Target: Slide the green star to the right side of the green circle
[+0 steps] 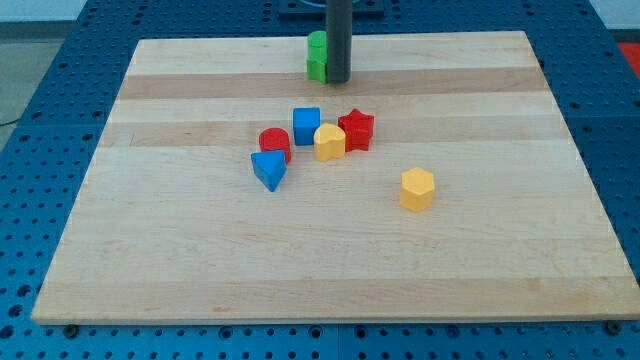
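Note:
Two green blocks sit close together near the view's top edge of the wooden board [200,260]. One green block [316,44] is just above the other green block [316,68]. Their shapes are hard to make out, so I cannot tell which is the star and which is the circle. My tip [338,81] rests on the board right against the right side of the lower green block. The dark rod hides the right parts of both green blocks.
A cluster lies mid-board: a blue cube [306,125], a red star [356,129], a yellow block [329,142], a red cylinder [274,143] and a blue triangle [268,169]. A yellow hexagon [417,188] stands alone to the lower right.

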